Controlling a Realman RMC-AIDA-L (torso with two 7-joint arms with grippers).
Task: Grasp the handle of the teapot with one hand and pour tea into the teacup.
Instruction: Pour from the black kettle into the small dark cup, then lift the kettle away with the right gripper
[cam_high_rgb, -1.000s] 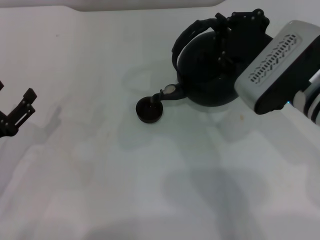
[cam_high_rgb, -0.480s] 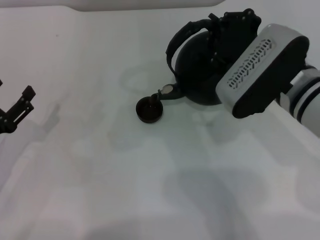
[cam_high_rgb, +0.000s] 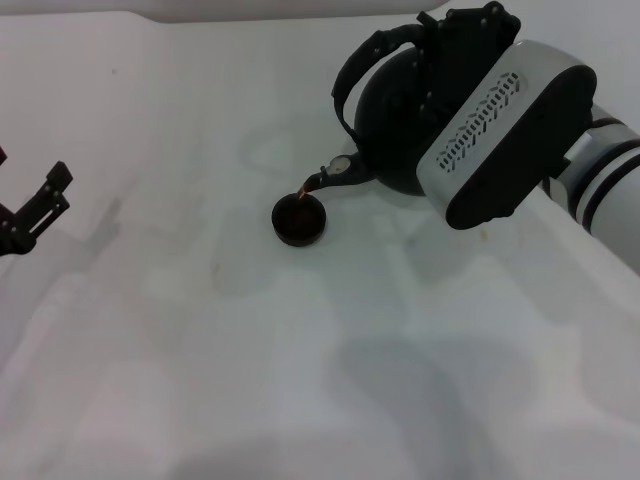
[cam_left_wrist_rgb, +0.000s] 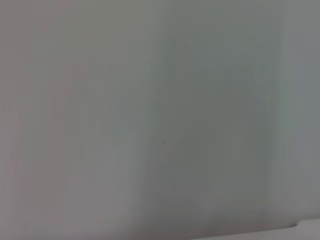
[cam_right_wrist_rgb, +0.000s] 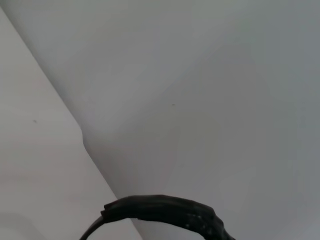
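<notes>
Only from the head view do we see the teapot (cam_high_rgb: 400, 120) tipped, brown tea running from its spout into the teacup (cam_high_rgb: 299, 220) on the worktop (cam_high_rgb: 200, 350). Our right pincer (cam_high_rgb: 445, 50) clamps the handle (cam_high_rgb: 365, 62); its wrist view shows just that handle (cam_right_wrist_rgb: 165, 210). Our left pincer (cam_high_rgb: 30, 215) hangs wide at the left edge.

Black teapot (cam_high_rgb: 395, 120) tilted, spout over small dark teacup (cam_high_rgb: 299, 220), arched handle (cam_high_rgb: 365, 60) uppermost.

Even, diffuse light; soft faint shadows on the table (cam_high_rgb: 200, 300); left wrist view wholly blurred.
</notes>
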